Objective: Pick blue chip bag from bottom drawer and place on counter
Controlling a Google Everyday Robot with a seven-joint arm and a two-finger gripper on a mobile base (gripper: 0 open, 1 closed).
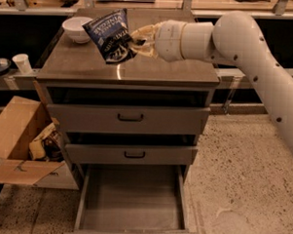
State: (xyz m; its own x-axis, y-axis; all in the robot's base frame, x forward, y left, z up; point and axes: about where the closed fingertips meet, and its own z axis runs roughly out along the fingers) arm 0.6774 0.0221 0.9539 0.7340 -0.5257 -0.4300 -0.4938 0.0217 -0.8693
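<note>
My gripper (131, 41) is shut on the blue chip bag (108, 35), a crinkled dark-blue bag with white lettering. It holds the bag in the air above the left part of the counter (153, 68), tilted, near the white bowl (77, 28). The white arm reaches in from the right. The bottom drawer (133, 206) stands pulled open below, its plain grey inside bare.
Two upper drawers with black handles (131, 118) are shut. An open cardboard box (18, 142) with items sits on the floor at the left. A white cup (23, 63) stands on a ledge at the left. Benches run along the back.
</note>
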